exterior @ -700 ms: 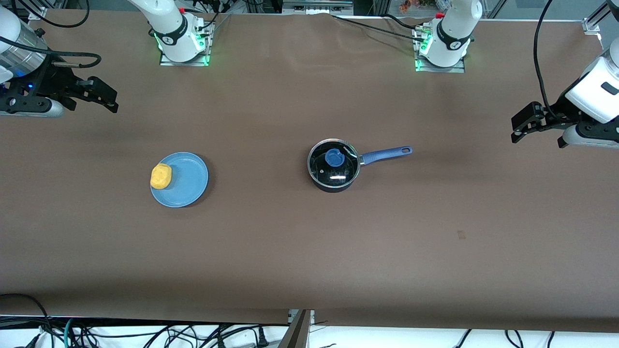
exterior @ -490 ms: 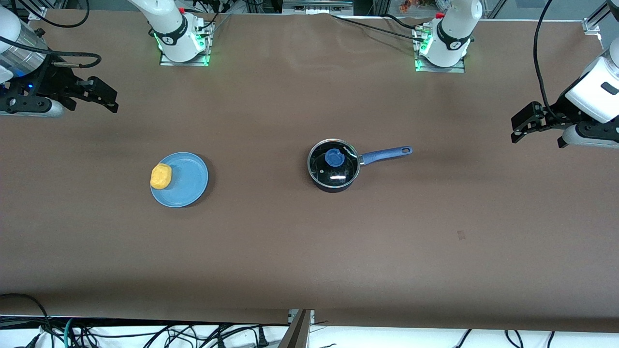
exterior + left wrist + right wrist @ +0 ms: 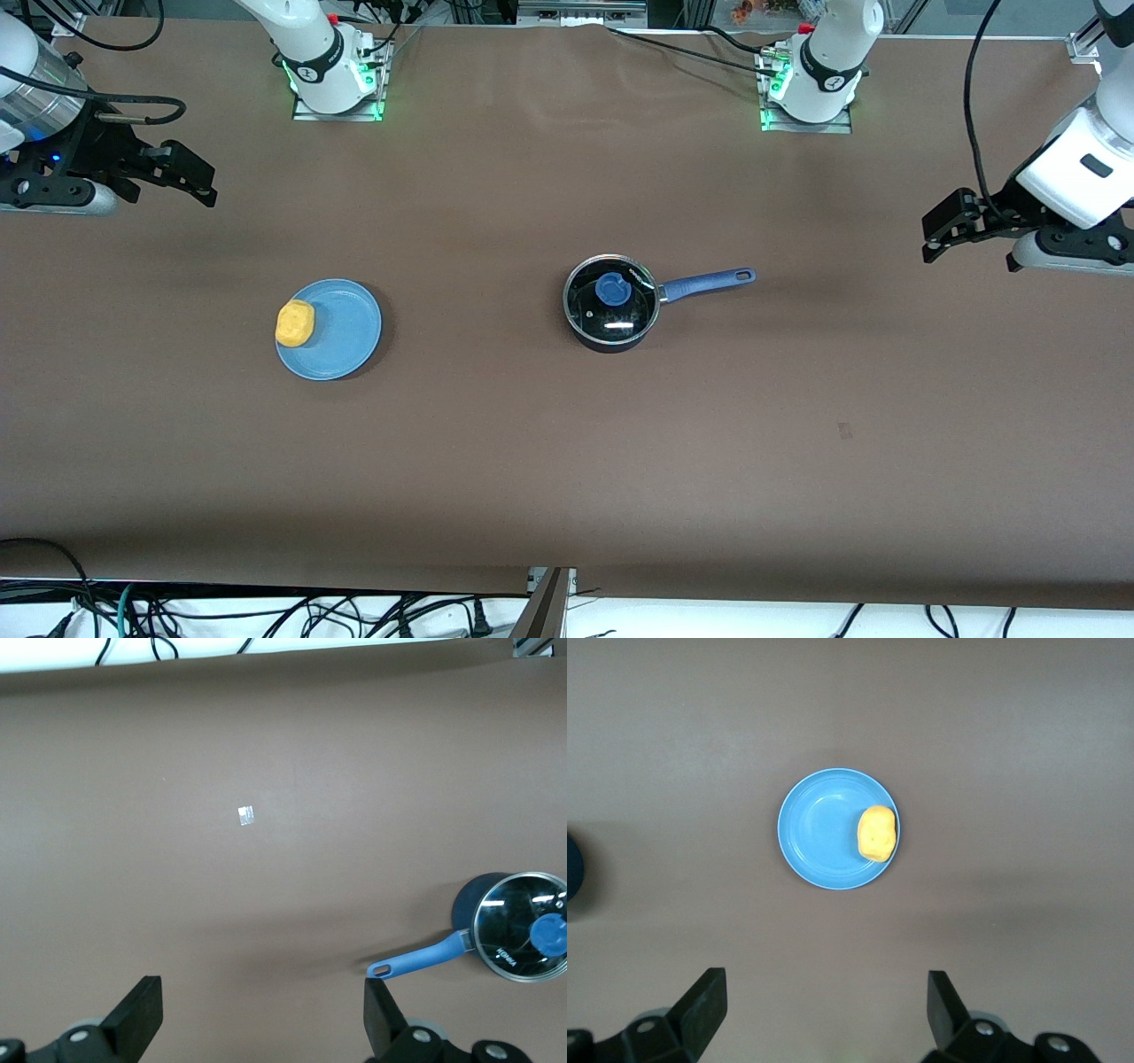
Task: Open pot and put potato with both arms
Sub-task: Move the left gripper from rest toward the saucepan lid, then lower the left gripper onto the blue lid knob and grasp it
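Note:
The black pot [image 3: 611, 306] [image 3: 523, 926] stands mid-table with its glass lid on; the blue knob [image 3: 611, 287] tops the lid. Its long blue handle [image 3: 706, 283] [image 3: 418, 958] points toward the left arm's end of the table. The yellow potato [image 3: 294, 322] [image 3: 877, 833] lies on the edge of a light-blue plate [image 3: 341, 341] [image 3: 819, 828], toward the right arm's end. My left gripper [image 3: 937, 230] [image 3: 261, 1010] hangs open and empty above the table's left-arm end, well clear of the handle. My right gripper [image 3: 199, 182] [image 3: 824, 1005] hangs open and empty above the other end, away from the plate.
The brown tabletop [image 3: 567, 461] stretches wide around the pot and the plate. A small light scrap [image 3: 844, 431] [image 3: 246, 815] lies on it nearer the front camera than the handle. Both arm bases [image 3: 337, 84] [image 3: 806, 89] stand along the back edge.
My left gripper has shifted a little toward the pot's end of the table. The right arm, pot, plate and potato stay still.

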`<state>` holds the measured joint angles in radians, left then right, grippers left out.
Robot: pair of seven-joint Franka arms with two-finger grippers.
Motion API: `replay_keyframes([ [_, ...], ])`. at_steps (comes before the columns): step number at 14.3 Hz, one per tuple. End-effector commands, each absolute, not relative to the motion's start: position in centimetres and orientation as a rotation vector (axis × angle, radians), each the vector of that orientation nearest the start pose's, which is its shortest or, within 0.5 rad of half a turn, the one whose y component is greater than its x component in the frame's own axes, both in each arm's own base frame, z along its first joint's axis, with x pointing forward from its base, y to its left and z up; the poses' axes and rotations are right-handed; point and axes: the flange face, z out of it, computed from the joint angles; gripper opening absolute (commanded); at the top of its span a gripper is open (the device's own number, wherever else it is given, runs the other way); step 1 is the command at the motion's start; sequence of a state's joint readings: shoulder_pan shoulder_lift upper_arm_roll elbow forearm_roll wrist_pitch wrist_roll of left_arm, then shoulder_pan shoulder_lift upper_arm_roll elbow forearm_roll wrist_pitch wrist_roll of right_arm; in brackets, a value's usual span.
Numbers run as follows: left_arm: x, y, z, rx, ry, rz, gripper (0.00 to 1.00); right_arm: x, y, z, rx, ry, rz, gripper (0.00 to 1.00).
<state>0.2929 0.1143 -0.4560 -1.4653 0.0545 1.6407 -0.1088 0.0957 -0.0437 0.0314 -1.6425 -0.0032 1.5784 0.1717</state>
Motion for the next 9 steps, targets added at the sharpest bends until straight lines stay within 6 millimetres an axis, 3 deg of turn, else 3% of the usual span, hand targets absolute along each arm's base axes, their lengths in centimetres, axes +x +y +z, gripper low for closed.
replay_keyframes([
  [1,58.2,-11.9,61.6,-3.184,-0.011,-0.065,1.00,53.7,6.9,62.0,-3.147,0.065,0.023,1.00],
  [5,57.1,-17.6,60.4,-3.196,-0.181,-0.024,1.00,53.7,6.6,61.9,-3.147,0.072,0.028,1.00],
  [9,55.9,-23.4,57.7,-3.196,-0.320,-0.017,1.00,53.7,6.5,62.0,-3.147,0.077,0.025,1.00],
])
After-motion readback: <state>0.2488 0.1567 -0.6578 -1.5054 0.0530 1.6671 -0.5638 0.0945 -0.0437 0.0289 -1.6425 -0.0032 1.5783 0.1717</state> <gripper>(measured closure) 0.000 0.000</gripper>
